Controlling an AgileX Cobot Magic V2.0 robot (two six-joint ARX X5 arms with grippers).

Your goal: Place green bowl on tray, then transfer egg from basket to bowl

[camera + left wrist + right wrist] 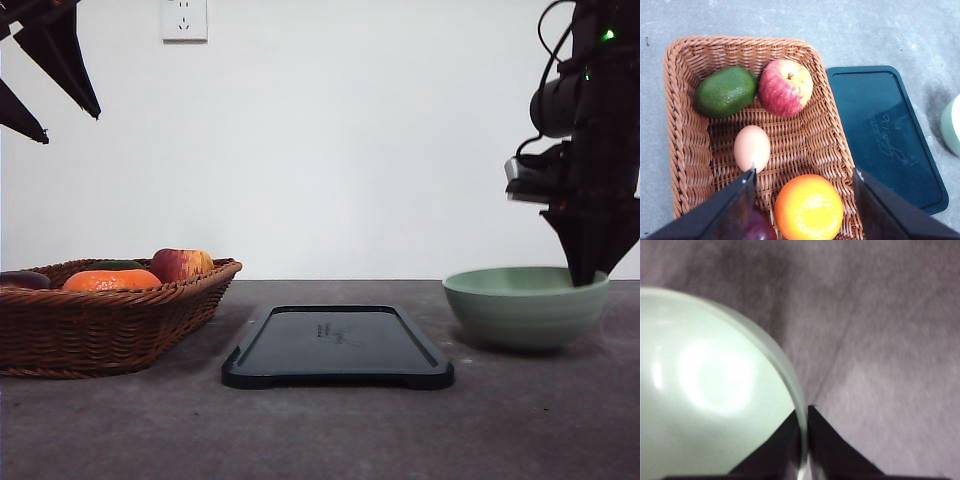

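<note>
Even, diffuse lighting; sharpness varies by view.
Front view sharp, soft shadows beneath the tray (pixel 338 348). Right wrist view blurred, with broad glare inside the green bowl (pixel 710 390).

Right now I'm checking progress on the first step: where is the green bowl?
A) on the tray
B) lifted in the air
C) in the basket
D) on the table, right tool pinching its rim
D: the green bowl sits on the table beside the tray, with the right tool closed on its rim.
</note>
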